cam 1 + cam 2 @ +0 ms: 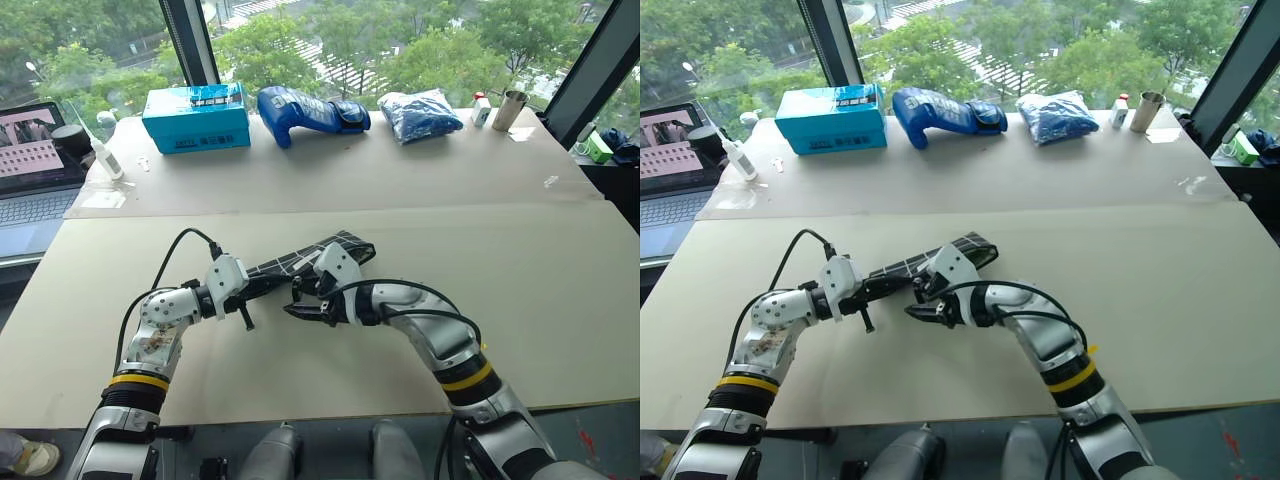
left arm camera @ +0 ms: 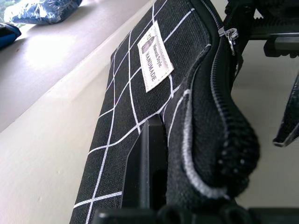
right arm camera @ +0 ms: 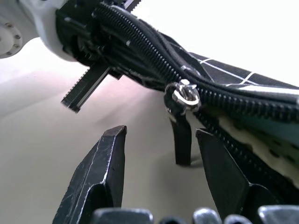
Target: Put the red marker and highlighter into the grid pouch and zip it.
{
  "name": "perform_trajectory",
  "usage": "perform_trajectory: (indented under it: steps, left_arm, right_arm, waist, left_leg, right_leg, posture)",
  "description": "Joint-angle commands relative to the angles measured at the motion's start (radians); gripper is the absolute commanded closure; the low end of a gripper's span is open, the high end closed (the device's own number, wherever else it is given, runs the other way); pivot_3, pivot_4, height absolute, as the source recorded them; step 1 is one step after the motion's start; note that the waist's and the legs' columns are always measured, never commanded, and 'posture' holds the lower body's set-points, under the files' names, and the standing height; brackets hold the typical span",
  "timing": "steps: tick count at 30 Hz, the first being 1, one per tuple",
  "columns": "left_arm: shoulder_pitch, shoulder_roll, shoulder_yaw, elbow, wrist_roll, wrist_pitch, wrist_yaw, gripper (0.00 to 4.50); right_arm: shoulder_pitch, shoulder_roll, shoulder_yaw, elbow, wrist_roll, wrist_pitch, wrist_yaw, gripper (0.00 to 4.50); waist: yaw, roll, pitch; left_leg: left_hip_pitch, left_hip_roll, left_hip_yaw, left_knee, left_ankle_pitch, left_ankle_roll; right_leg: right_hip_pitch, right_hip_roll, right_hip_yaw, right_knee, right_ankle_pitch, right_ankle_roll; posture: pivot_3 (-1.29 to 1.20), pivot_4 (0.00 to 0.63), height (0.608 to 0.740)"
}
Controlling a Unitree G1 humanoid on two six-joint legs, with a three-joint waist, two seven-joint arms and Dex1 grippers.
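We see the grid pouch point(image 1: 305, 258) just left of the frame's middle in the left eye view, lifted off the pale worktop point(image 1: 520, 300) and slanting up toward the right. The left gripper point(image 1: 243, 290) is clamped on the pouch's lower-left end; in the left wrist view one black finger point(image 2: 147, 168) presses flat against the gridded fabric below the small white label point(image 2: 155, 56), and the zipper edge bulges beside it. The right gripper point(image 1: 297, 310) sits at the middle of the frame, just under the pouch, with its two fingers apart and the zipper's pull strap between them. In the right wrist view the metal zipper slider point(image 3: 184, 95) lies part-way along the teeth, and the black pull strap point(image 3: 183, 140) hangs down from it into the gap between that gripper's fingers point(image 3: 105, 168); we cannot tell whether either finger touches the strap. To the right of the slider the zipper teeth stand parted, showing a pale lining.

Along the far edge of the worktop, at the top of the frame, stand a turquoise box point(image 1: 196, 118), a blue glove-like bag point(image 1: 308, 112), a crumpled blue bag point(image 1: 420, 113) and a metal cup point(image 1: 509, 110). A laptop point(image 1: 35, 170) lies open at the upper left. We cannot make out the marker or the highlighter.
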Motion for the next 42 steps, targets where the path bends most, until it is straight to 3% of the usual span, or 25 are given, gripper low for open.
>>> perform_trajectory:
  steps: [1, 3, 4, 6, 7, 9, 11, 20, 26, 31, 36, 39, 42]
  left_arm:
    - [-0.003, 0.002, 0.010, -0.037, -0.018, 0.005, 0.002, 4.50]
    - [-0.001, 0.002, 0.009, -0.040, -0.019, 0.007, 0.003, 4.50]
    - [0.000, 0.001, 0.009, -0.042, -0.019, 0.008, 0.003, 4.50]
    - [0.000, 0.001, 0.009, -0.041, -0.018, 0.009, 0.005, 4.50]
    - [-0.001, 0.001, 0.010, -0.040, -0.018, 0.009, 0.005, 4.50]
    - [-0.002, 0.001, 0.010, -0.039, -0.018, 0.010, 0.006, 4.50]
    - [-0.002, 0.001, 0.011, -0.037, -0.018, 0.010, 0.006, 4.50]
    - [-0.002, 0.001, 0.012, -0.036, -0.016, 0.012, 0.011, 4.50]
    - [0.004, 0.003, 0.013, -0.042, -0.016, 0.014, 0.013, 4.50]
    - [0.009, 0.005, 0.013, -0.045, -0.016, 0.015, 0.011, 4.50]
    - [0.007, 0.004, 0.011, -0.043, -0.016, 0.013, 0.011, 4.50]
    - [0.007, 0.005, 0.009, -0.043, -0.016, 0.013, 0.010, 4.50]
    - [-0.002, 0.004, 0.003, -0.036, -0.014, 0.009, 0.002, 4.50]
  right_arm:
    - [-0.030, 0.014, 0.000, 0.009, -0.010, -0.038, -0.016, 1.84]
    - [-0.032, 0.014, 0.000, 0.014, -0.011, -0.040, -0.020, 1.84]
    - [-0.031, 0.012, -0.001, 0.013, -0.010, -0.042, -0.020, 2.35]
    - [-0.026, 0.003, -0.015, -0.002, 0.004, -0.039, -0.011, 2.64]
    - [-0.024, -0.003, -0.023, -0.011, 0.012, -0.037, -0.004, 3.26]
    - [-0.022, -0.012, -0.037, -0.021, 0.024, -0.034, 0.001, 3.69]
    - [-0.020, -0.019, -0.047, -0.029, 0.033, -0.030, 0.004, 4.49]
    - [0.002, -0.080, -0.062, -0.110, 0.079, 0.013, 0.039, 4.49]
    - [0.035, -0.324, -0.140, -0.264, 0.108, -0.033, 0.171, 4.49]
    - [0.055, -0.592, -0.195, -0.191, -0.003, -0.157, 0.215, 4.49]
    - [0.084, -0.701, -0.238, -0.067, -0.050, -0.276, 0.225, 4.49]
    - [0.092, -0.709, -0.252, -0.041, -0.040, -0.311, 0.231, 4.49]
    - [0.051, -0.617, -0.281, -0.043, 0.037, -0.284, 0.199, 3.52]
  waist:
    - [-0.001, 0.000, 0.000]
    - [-0.001, 0.000, 0.000]
    - [-0.002, 0.000, 0.000]
    - [-0.003, 0.000, 0.000]
    - [-0.004, 0.000, 0.000]
    - [-0.005, 0.000, 0.000]
    - [-0.006, 0.000, 0.000]
    - [-0.008, 0.000, 0.000]
    - [-0.002, 0.000, 0.000]
    - [0.006, 0.000, 0.000]
    - [0.002, 0.000, 0.000]
    - [0.003, 0.000, 0.000]
    - [0.004, -0.001, 0.000]
  left_leg:
    - [0.000, 0.000, 0.000, 0.000, 0.000, 0.000]
    - [0.000, 0.000, 0.000, 0.000, 0.000, 0.000]
    - [0.000, 0.000, 0.000, 0.000, 0.000, 0.000]
    - [0.000, 0.000, 0.000, 0.000, 0.000, 0.000]
    - [0.000, 0.000, 0.000, 0.000, 0.000, 0.000]
    - [-0.001, 0.000, 0.000, 0.000, 0.000, 0.000]
    - [-0.001, 0.000, 0.000, 0.000, 0.000, 0.000]
    - [-0.001, 0.000, 0.000, 0.000, 0.000, 0.000]
    - [-0.003, -0.001, 0.000, 0.000, 0.000, 0.000]
    - [-0.004, -0.001, 0.003, 0.000, 0.000, 0.000]
    - [-0.004, 0.000, 0.008, 0.000, 0.000, 0.000]
    - [-0.004, 0.000, 0.008, 0.000, 0.000, 0.000]
    - [-0.004, 0.000, 0.008, 0.001, 0.000, 0.000]
  right_leg:
    - [0.000, 0.000, 0.000, 0.000, 0.000, 0.000]
    - [0.000, 0.000, 0.000, 0.000, 0.000, 0.000]
    - [0.000, 0.000, 0.000, 0.000, 0.000, 0.000]
    - [-0.001, 0.000, 0.000, 0.000, 0.000, 0.000]
    - [-0.001, 0.000, 0.000, 0.000, 0.000, 0.000]
    - [-0.001, 0.000, 0.000, 0.000, 0.000, 0.000]
    - [-0.001, 0.000, 0.000, 0.001, 0.000, 0.000]
    - [-0.002, 0.000, 0.000, 0.001, 0.000, 0.000]
    - [-0.003, 0.000, 0.000, 0.000, 0.000, 0.000]
    - [-0.003, 0.000, 0.000, -0.001, 0.000, 0.000]
    - [-0.003, 0.000, 0.000, 0.000, 0.000, 0.000]
    - [-0.003, 0.000, 0.000, 0.000, 0.000, 0.000]
    - [-0.003, 0.000, 0.000, -0.001, 0.000, 0.000]
  posture:
    - [0.00, 0.150, 0.740]
    - [0.00, 0.150, 0.740]
    - [0.00, 0.150, 0.740]
    - [0.00, 0.150, 0.740]
    - [0.00, 0.150, 0.740]
    - [0.00, 0.150, 0.740]
    - [0.00, 0.150, 0.740]
    - [0.00, 0.150, 0.740]
    - [0.00, 0.150, 0.740]
    - [0.00, 0.150, 0.740]
    - [0.00, 0.150, 0.740]
    - [0.00, 0.150, 0.740]
    - [0.00, 0.150, 0.740]
